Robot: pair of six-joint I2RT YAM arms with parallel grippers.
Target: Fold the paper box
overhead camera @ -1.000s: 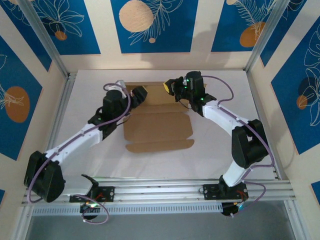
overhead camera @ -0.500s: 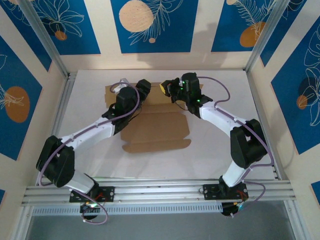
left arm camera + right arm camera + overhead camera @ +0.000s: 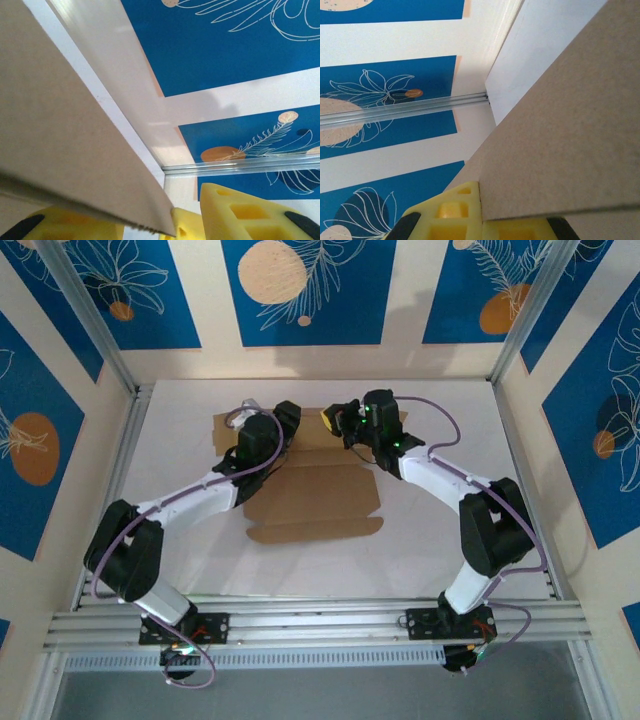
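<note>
While paper box's far part is raised off the table, right end effector [image 3: 331,420] pinches it; left end effector [image 3: 287,414] spread.

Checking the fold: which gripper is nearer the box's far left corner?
Left. Left gripper is on the paper box's far edge, right of that corner; the right gripper farther right.

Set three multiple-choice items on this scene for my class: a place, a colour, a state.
1. Where on the paper box do the left gripper and right gripper work? A far edge B near edge C centre
2. The right gripper's fingers are: A yellow B red C green
3. The right gripper is: A wide open B shut on the paper box C holding a cable
Answers: 1 A, both sit at the box's far edge from above; 2 A, yellow in the wrist view; 3 B, cardboard sits between its shut fingers.
</note>
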